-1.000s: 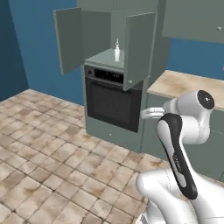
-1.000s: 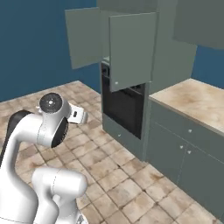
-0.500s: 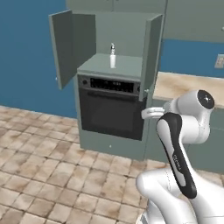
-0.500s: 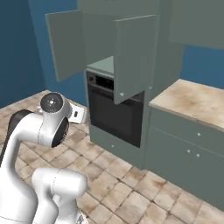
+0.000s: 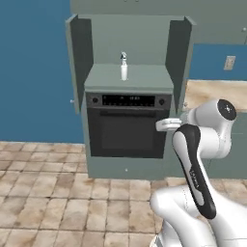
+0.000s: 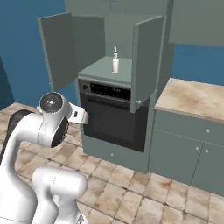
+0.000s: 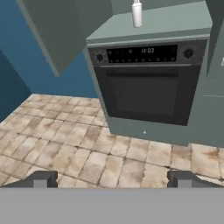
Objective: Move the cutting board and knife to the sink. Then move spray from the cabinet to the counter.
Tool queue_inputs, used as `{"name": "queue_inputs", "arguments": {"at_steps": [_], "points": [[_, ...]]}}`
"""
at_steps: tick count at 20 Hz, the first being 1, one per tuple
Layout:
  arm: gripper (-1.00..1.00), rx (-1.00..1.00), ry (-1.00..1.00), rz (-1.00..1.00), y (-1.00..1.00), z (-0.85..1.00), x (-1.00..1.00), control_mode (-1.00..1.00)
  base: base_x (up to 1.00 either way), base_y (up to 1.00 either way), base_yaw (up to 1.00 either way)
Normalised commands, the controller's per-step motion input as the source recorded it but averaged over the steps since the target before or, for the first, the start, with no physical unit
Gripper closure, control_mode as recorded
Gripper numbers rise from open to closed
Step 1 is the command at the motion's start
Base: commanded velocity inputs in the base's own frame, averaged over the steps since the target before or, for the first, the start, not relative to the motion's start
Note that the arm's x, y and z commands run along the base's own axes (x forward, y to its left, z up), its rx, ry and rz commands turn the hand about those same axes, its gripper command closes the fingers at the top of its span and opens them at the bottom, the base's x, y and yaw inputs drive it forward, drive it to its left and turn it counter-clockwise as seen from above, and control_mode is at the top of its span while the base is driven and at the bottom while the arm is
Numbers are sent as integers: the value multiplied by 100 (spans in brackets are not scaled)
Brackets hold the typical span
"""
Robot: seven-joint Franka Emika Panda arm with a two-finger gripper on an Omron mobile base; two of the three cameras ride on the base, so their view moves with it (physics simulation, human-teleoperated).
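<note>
The spray [image 5: 124,67] [image 6: 115,61] [image 7: 137,13] is a small pale bottle standing upright on the shelf above the oven, inside the cabinet [image 5: 77,53] [image 6: 57,52] [image 7: 61,30], whose two doors stand wide open. My gripper [image 7: 111,180] is open with nothing between its fingertips [image 7: 43,179]. It hangs well short of the cabinet, lower than the bottle, and looks at the oven front and the floor. The counter [image 5: 217,91] [image 6: 192,98] is the beige marble slab right of the cabinet. The cutting board, knife and sink are out of view.
A black built-in oven [image 5: 128,130] [image 6: 111,118] [image 7: 148,87] fills the cabinet below the shelf. The right door [image 6: 142,57] juts out between the shelf and the counter. Tiled floor [image 7: 87,148] lies in front. Grey-green base cabinets [image 6: 183,153] stand under the counter.
The whole picture has shifted: the base has moved, and the cabinet now faces me more squarely and closer. The folded arm keeps its pose and the gripper stays open.
</note>
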Motion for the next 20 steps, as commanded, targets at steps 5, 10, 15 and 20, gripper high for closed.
{"name": "queue_inputs", "arguments": {"at_steps": [5, 10, 15, 20], "points": [[-100, 0, 0, 0, 0, 0, 0, 100, 62, 72, -30], [-100, 0, 0, 0, 0, 0, 0, 100, 48, 7, -15], [-100, 0, 0, 0, 0, 0, 0, 100, 39, -16, -17], [-100, 0, 0, 0, 0, 0, 0, 100, 49, 30, -20]]}}
